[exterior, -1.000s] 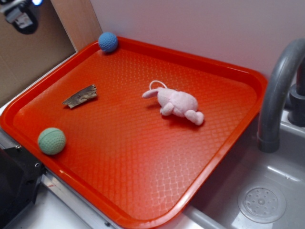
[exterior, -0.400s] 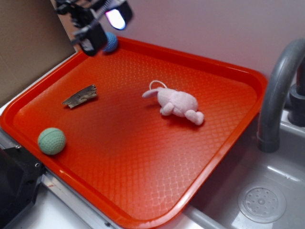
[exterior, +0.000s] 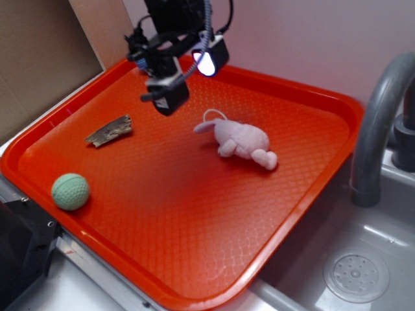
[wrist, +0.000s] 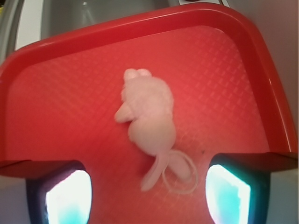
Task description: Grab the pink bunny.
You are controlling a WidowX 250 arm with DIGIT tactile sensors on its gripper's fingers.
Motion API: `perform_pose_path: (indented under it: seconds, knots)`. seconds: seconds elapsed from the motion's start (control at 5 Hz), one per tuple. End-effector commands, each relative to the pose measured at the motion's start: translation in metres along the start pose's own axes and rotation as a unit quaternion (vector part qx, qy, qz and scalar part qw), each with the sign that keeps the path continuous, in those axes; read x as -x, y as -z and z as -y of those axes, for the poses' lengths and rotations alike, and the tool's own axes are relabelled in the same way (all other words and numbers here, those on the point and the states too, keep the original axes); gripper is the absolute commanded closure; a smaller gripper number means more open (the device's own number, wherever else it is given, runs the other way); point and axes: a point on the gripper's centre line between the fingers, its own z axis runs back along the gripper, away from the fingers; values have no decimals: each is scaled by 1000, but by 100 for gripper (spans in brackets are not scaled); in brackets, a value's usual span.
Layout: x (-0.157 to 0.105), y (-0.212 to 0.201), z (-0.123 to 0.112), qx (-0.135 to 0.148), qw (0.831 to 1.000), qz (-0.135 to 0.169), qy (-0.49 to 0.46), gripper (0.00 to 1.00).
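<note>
Gripper point(exterior: 166, 97) hangs above the red tray point(exterior: 305, 97), up and to the left of the pink bunny point(exterior: 240, 141), which lies on its side mid-tray, untouched. From the wrist view, the bunny point(wrist: 148, 116) sits ahead between spread, empty fingers point(wrist: 67, 196). Approach is underway; descent and closing remain.

Pale wall point(exterior: 311, 39), grey sink point(exterior: 363, 259)
</note>
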Motion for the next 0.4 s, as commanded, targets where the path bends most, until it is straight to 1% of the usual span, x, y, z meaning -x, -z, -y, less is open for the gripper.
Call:
perform_pose_path:
  seconds: [0.0, 0.2]
  knots:
    - [-19, 41, 10, -13, 999, -23, 17, 0]
    - [-24, 61, 20, -7, 998, -38, 49, 0]
